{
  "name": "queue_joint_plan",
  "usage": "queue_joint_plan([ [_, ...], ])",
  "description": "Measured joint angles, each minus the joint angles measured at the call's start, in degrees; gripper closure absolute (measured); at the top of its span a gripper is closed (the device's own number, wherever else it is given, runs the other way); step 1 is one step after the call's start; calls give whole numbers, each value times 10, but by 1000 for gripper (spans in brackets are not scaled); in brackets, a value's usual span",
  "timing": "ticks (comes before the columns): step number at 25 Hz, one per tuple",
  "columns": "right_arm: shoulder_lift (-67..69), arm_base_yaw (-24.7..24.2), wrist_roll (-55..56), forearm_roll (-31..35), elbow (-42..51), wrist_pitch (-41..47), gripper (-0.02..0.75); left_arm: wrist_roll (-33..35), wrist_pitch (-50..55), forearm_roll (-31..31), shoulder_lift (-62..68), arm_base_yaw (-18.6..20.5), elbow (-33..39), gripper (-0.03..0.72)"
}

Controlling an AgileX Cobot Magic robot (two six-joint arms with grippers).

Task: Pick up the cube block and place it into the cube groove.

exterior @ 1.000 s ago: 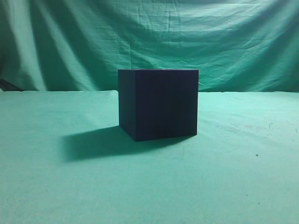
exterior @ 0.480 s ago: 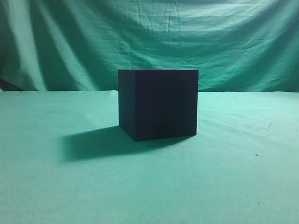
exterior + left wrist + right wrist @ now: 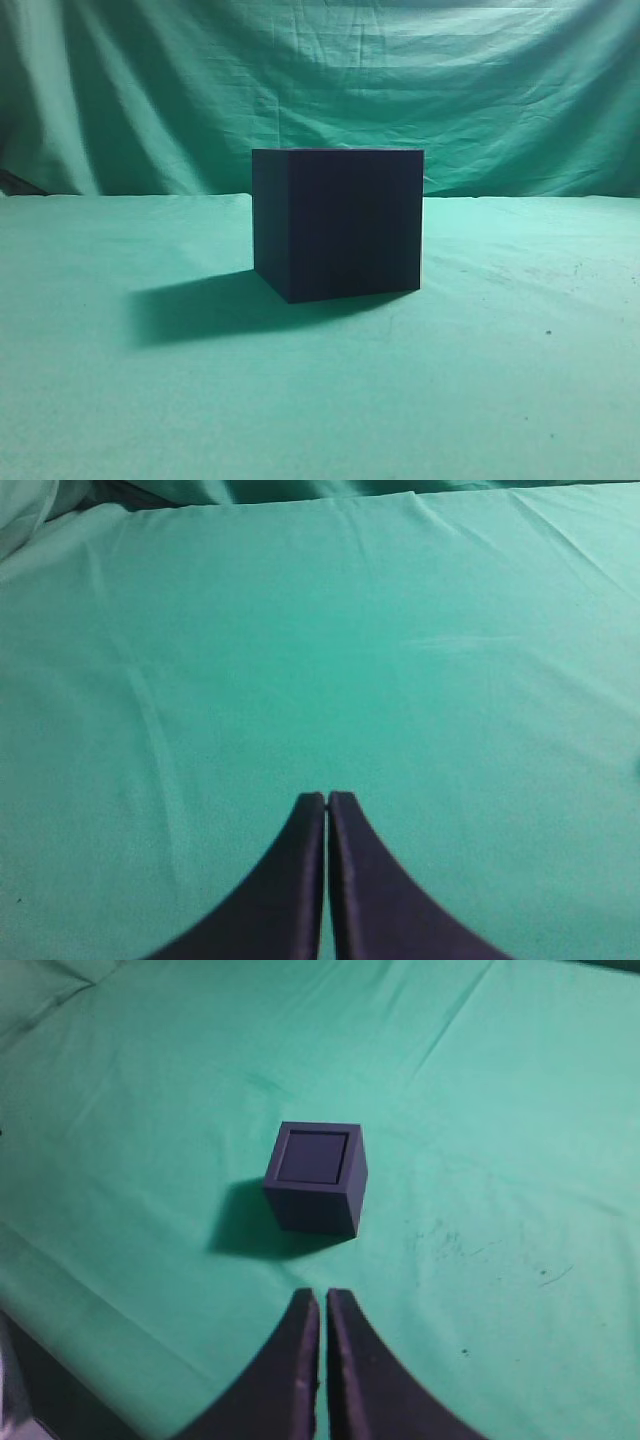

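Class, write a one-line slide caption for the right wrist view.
Shut right gripper hangs above green cloth, facing the dark cube groove with the cube block seated inside.

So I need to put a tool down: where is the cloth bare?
Bare green cloth lies on every side of the dark box, widest in front. Its shadow falls to its left. Both hands, left and right, hang shut over bare cloth. Nowhere is crowded.
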Motion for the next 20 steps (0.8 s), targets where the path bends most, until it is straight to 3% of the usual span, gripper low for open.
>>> queue_joint_plan([
  [6,-47,0,-112,10,18,1,738,0,0,0,0,0,0,688],
  [10,-86,-9,-134,10,84,-79,738,0,0,0,0,0,0,688],
  [15,-182,-111,-135,13,227,-237,738,0,0,0,0,0,0,688],
  [20,-274,-233,-133,19,364,-332,738,0,0,0,0,0,0,688],
])
